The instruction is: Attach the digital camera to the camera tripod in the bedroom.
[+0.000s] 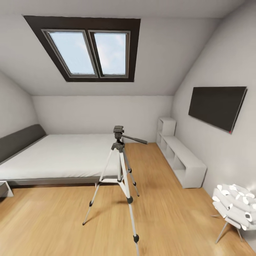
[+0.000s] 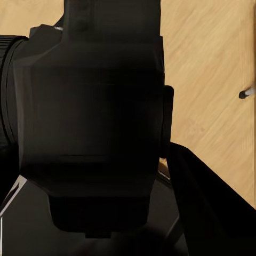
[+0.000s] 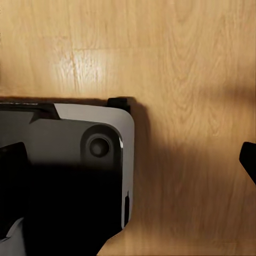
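The camera tripod (image 1: 121, 170) stands upright on the wood floor in the middle of the bedroom, just in front of the bed. Its silver legs are spread, and its dark head (image 1: 118, 132) carries a pan handle that points right. In the left wrist view the black digital camera (image 2: 90, 117) looms very close, its lens bulge at one edge. My left gripper (image 2: 106, 218) is shut on it, with a dark finger (image 2: 213, 208) beside the body. In the right wrist view my right gripper (image 3: 128, 160) is open over the floor, with one black fingertip (image 3: 248, 160) at the edge.
A low grey bed (image 1: 57, 156) with a white mattress lies left of the tripod. A white low shelf unit (image 1: 181, 160) runs along the right wall under a black screen (image 1: 217, 106). A white padded chair (image 1: 234, 206) stands at the near right. My grey base (image 3: 80, 160) shows below the right gripper.
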Available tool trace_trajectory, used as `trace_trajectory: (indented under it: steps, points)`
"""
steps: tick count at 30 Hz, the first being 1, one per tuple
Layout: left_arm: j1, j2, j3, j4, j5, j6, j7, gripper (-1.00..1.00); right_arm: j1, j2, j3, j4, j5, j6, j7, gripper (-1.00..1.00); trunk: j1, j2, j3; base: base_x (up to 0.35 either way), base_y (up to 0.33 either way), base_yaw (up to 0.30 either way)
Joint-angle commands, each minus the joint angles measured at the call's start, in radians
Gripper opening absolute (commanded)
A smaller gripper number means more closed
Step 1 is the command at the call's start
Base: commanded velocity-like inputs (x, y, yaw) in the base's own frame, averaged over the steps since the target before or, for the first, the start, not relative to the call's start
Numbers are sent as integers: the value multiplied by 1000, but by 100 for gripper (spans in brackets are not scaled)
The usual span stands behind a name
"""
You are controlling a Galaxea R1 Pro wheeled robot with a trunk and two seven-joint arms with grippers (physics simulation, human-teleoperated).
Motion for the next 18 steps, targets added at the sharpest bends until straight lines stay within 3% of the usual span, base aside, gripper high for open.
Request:
trace_trajectory:
  steps: [1,11,18]
  points:
    - [0,0,-9,0,5,4,3,-100,-1,-1,-3,1,7,1,3,100,1,-1,0,276,73,-20]
    - [0,1,-9,1,6,4,3,-100,-1,-8,-1,1,12,2,2,100,1,-1,0,303,93,-5]
    - [0,2,-9,1,6,4,3,-100,-1,-9,-1,1,12,2,-1,100,1,-1,0,99,34,0]
